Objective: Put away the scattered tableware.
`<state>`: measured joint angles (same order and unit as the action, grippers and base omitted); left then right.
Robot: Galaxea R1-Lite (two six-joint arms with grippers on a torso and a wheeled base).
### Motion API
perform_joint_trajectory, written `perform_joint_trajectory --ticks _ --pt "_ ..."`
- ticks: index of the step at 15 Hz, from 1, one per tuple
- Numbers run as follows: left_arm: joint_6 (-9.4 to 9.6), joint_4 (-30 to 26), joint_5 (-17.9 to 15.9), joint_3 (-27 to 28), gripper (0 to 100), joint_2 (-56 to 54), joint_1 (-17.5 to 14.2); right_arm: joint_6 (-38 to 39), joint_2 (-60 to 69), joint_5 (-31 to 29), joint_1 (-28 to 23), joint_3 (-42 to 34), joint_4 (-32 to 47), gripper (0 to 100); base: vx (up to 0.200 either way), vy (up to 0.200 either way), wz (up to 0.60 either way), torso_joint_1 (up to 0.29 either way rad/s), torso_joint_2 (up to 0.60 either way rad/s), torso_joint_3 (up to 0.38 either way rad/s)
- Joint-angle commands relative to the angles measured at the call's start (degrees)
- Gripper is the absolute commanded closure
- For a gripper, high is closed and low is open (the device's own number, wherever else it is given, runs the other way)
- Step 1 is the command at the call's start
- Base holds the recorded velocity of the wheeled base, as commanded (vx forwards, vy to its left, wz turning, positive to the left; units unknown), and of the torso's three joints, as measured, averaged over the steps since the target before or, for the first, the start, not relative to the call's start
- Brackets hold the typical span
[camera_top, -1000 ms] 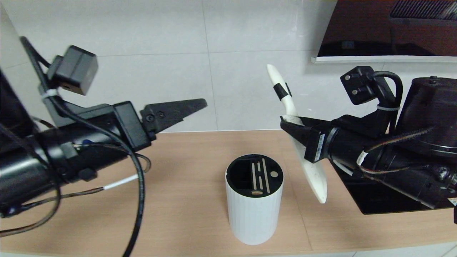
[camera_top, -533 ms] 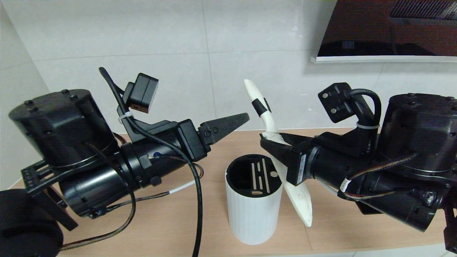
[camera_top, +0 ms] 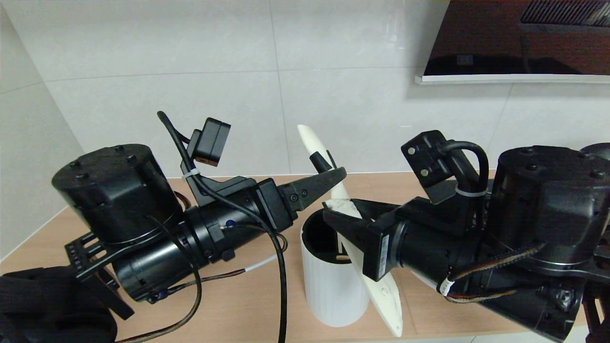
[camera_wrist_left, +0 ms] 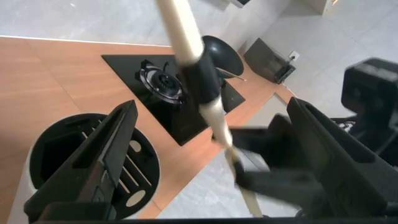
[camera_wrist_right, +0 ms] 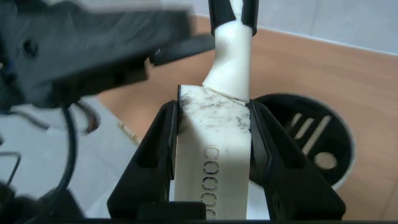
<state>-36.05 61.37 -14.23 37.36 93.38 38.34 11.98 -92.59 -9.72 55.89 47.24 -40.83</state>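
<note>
My right gripper [camera_top: 340,214] is shut on a white slotted spatula [camera_top: 381,295], gripping it where handle meets blade [camera_wrist_right: 214,118]. The spatula tilts across the right rim of a white cylindrical utensil holder [camera_top: 333,290] with a black slotted top [camera_wrist_left: 68,155]. Its blade hangs down beside the holder's right side, and its handle [camera_top: 310,140], with a black band, points up toward the wall. My left gripper [camera_top: 329,183] is open just above the holder. In the left wrist view the spatula handle [camera_wrist_left: 186,43] stands between the spread fingers [camera_wrist_left: 112,143], untouched.
The holder stands on a wooden counter [camera_top: 238,305] against a white tiled wall. A black cooktop [camera_wrist_left: 168,81] with a dark pan [camera_wrist_left: 221,53] lies to the right. A range hood [camera_top: 514,38] hangs at the upper right.
Both arms have moved in toward the centre. The right gripper carried the spatula left and lower, over the holder's rim. The left gripper has come down around the handle.
</note>
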Motion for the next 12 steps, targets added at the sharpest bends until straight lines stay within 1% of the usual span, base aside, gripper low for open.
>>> perform_joint_trajectory --ticks 1,12 --pt "-0.08 0.1 0.0 0.0 0 -0.4 0.1 0.1 -0.7 0.0 1.6 -0.6 -0.1 100 0.000 0.000 0.00 0.000 0.00 0.000" --pt "0.01 0.1 0.0 0.0 0 0.2 0.1 0.0 -0.8 -0.2 3.3 -1.2 -0.1 100 0.000 0.000 0.00 0.000 0.00 0.000"
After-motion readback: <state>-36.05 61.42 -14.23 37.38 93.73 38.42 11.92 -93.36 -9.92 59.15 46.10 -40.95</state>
